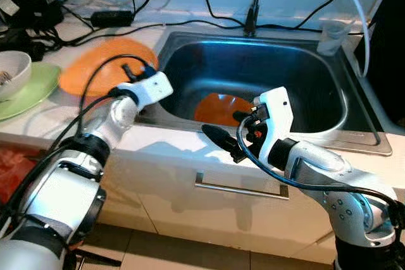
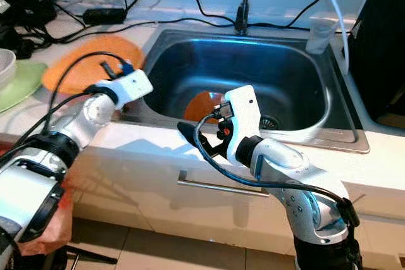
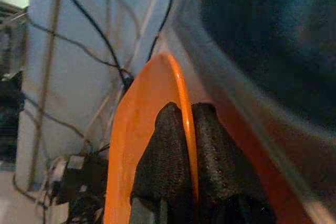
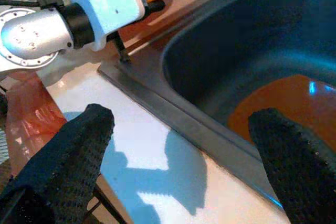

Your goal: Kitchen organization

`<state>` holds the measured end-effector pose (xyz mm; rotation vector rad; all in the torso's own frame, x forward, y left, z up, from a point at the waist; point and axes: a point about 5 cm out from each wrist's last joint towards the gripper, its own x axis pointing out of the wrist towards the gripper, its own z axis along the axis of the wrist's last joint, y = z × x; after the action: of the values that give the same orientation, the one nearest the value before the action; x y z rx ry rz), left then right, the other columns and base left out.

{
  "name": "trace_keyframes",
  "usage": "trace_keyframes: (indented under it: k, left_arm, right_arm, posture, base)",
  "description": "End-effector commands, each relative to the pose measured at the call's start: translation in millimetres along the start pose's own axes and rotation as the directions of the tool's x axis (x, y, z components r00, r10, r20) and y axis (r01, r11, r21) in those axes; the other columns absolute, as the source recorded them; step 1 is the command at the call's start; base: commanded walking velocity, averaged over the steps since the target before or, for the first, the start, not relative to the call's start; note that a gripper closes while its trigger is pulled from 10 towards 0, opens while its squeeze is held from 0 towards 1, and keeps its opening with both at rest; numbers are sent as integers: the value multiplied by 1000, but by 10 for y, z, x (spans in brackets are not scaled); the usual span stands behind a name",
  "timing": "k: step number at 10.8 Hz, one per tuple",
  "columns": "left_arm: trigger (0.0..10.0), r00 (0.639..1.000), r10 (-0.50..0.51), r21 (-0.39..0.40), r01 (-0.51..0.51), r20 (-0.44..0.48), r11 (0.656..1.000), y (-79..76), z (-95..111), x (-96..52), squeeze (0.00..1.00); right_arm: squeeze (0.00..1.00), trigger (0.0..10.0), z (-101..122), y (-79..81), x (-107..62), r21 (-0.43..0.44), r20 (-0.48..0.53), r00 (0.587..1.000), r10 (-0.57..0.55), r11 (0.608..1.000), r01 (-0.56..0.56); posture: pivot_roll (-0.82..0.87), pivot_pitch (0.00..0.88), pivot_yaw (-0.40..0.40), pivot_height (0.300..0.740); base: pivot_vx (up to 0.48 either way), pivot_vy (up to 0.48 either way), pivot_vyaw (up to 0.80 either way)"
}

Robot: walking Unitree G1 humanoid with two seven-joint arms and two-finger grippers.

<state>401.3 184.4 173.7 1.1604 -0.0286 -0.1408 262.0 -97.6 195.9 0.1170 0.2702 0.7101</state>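
Partly hidden, left hand (image 3: pixel 186 156) pinches orange plate (image 3: pixel 142 145) rim.

Both arms are silver metal with black joint rings; each wrist carries a white boxy camera housing, and black cables loop loosely along the forearms. Left tool (image 1: pixel 140 67) and right tool (image 1: pixel 223 138): two long black fingers with a dimpled, knurled texture. Right wrist shows a small orange-red spot beside the cable socket.

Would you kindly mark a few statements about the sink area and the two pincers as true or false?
1. The left pincer is shut on the rim of the orange plate on the counter. True.
2. The right pincer grips a cup. False: it is open, holding nothing.
3. A second orange plate lies in the sink. True.
4. The white bowl sits on a blue plate. False: on a green plate.
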Motion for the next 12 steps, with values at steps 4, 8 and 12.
trace_keyframes:
  k: [4, 8, 12]
  left_arm:
    - [0, 995, 73, 25, -75, 74, 997, -89, -25, -74, 0]
    - [0, 962, 85, -69, -69, 259, 995, -226, 310, -86, 0]
    - [0, 912, 41, -122, 10, 409, 993, -425, 722, -98, 0]
  right_arm:
    - [0, 10000, 64, -8, 57, -22, 24, 1000, 17, 1000, -16]
    - [0, 10000, 93, -4, 87, -28, 44, 999, 25, 999, -24]
    - [0, 10000, 149, -124, 68, -43, 72, 995, -69, 996, 72]
  posture:
    - [-29, 26, 27, 740]
    - [-30, 16, 28, 740]
    - [-50, 10, 47, 740]
  base:
    - [0, 0, 0]
    - [0, 0, 0]
    - [0, 0, 0]
